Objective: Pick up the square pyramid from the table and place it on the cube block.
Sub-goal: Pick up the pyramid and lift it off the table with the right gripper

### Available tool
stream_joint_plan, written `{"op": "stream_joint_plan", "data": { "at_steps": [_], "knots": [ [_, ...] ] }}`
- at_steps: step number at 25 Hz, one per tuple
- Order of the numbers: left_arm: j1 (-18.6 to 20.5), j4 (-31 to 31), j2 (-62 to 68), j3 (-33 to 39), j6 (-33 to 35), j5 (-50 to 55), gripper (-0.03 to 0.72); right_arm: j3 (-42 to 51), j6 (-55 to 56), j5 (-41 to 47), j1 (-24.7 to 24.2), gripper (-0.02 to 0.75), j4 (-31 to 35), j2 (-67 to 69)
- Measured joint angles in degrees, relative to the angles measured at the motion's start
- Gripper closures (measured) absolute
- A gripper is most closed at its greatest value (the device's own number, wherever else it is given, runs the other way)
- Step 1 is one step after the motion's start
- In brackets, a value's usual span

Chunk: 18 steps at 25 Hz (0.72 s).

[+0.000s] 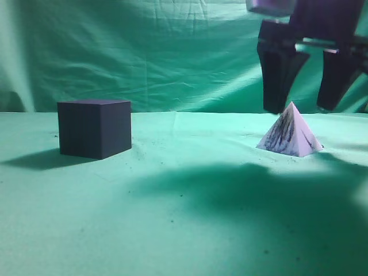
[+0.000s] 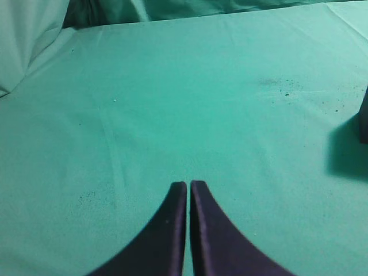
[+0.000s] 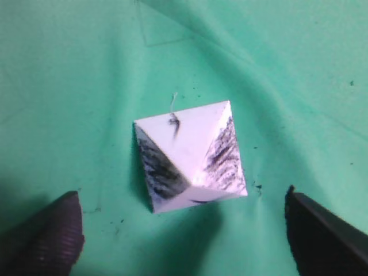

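The square pyramid (image 1: 290, 133), white with dark scribbled streaks, stands on the green table (image 1: 184, 218) at the right. The dark cube block (image 1: 94, 127) sits at the left, well apart from it. My right gripper (image 1: 303, 109) is open, hanging just above and in front of the pyramid's tip, one finger to each side. In the right wrist view the pyramid (image 3: 190, 155) lies just ahead of the open fingers (image 3: 183, 221), untouched. My left gripper (image 2: 188, 184) is shut and empty over bare cloth; a dark edge of the cube (image 2: 364, 119) shows at the right border.
A wrinkled green backdrop (image 1: 144, 52) rises behind the table. Small dark specks dot the cloth around the pyramid and cube. A broad arm shadow (image 1: 241, 184) falls across the cloth in front of the pyramid.
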Motion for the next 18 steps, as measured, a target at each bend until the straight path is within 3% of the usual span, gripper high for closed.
{"op": "stream_joint_plan", "data": {
  "at_steps": [13,14,18],
  "knots": [
    [0.0,0.0,0.0,0.0,0.0,0.0,0.688,-0.56,0.03,-5.67,0.0,0.139,-1.52,8.35],
    [0.0,0.0,0.0,0.0,0.0,0.0,0.688,-0.56,0.03,-5.92,0.0,0.199,-1.52,8.45],
    [0.0,0.0,0.0,0.0,0.0,0.0,0.688,-0.9,0.03,-6.38,0.04,0.315,-1.63,8.74]
  ]
}}
